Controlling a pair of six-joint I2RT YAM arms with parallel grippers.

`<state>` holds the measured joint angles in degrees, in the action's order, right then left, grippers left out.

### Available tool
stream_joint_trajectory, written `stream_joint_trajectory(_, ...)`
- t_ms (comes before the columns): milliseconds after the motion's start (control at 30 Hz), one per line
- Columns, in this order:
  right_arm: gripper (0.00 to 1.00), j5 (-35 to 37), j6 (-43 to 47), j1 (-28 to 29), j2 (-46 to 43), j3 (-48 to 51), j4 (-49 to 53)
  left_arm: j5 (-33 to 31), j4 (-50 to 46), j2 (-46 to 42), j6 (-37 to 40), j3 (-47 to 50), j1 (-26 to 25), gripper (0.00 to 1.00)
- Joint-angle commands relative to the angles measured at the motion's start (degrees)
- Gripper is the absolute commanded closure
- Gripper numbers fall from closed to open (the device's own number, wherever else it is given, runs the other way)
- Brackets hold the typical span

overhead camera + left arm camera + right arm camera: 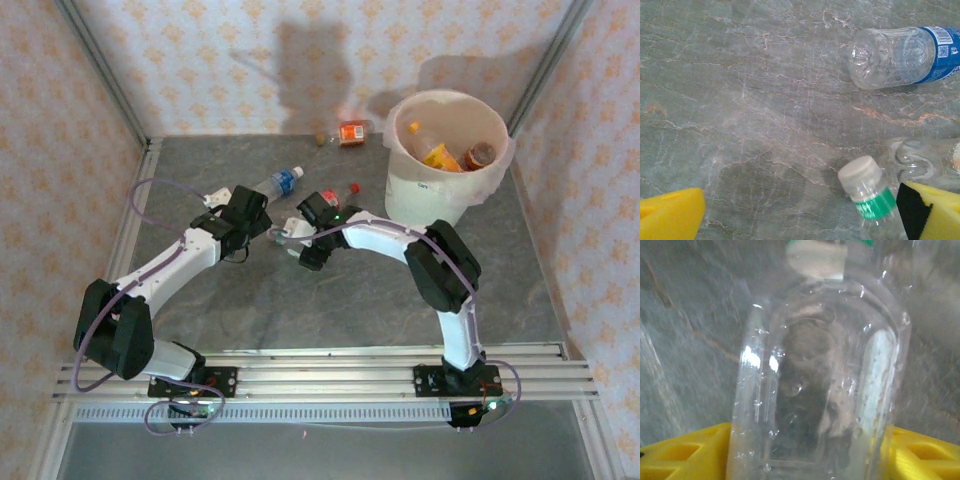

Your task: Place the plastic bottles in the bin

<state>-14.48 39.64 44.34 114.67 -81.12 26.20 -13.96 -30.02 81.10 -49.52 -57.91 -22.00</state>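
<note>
A clear bottle with a green label and white cap [820, 380] stands between the yellow fingers [685, 455] of my right gripper [810, 455], which are closing on both its sides. The same bottle [867, 192] sits just inside my left gripper's right finger [935, 210]. My left gripper [800, 215] is open over bare table. A blue-labelled bottle [900, 55] lies ahead of it, and another clear bottle [925, 160] lies beside the green one. The bin [400, 165] stands at the back right with several bottles inside. From above, my right gripper [300, 245] and left gripper [255, 225] are close together.
A red-capped bottle [335, 195] lies by my right wrist. An orange-labelled bottle [351, 133] rests by the back wall. Patterned walls enclose the grey marble table [300, 300] on three sides.
</note>
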Motion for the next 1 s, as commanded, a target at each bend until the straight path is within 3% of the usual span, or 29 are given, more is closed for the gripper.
stream_joint_trajectory(0,0.46,4.51,-2.03,0.31,-4.99,4.01,0.94,-1.63,-0.93,0.34,-0.81,0.32,0.33,0.00)
stream_joint_trajectory(100,0.54,4.74,-3.21,0.31,-7.75,7.34,0.34,-0.93,-0.57,1.26,-0.84,-0.03,0.30,0.00)
stream_joint_trajectory(467,0.54,7.64,-14.09,0.31,-17.08,16.67,2.79,-0.62,-0.48,1.74,-0.85,-0.11,0.30,0.00)
stream_joint_trajectory(667,0.23,1.14,-15.55,0.31,-18.36,20.13,1.10,0.18,0.14,2.47,-1.16,-0.51,0.29,0.00)
stream_joint_trajectory(833,0.14,3.87,-19.18,0.31,-14.54,17.65,-4.43,0.78,-0.13,2.70,-1.18,-0.91,0.29,0.00)
stream_joint_trajectory(967,0.14,3.69,-21.83,0.31,-9.75,13.25,-5.92,0.48,-0.34,2.09,-1.27,-0.54,0.30,0.00)
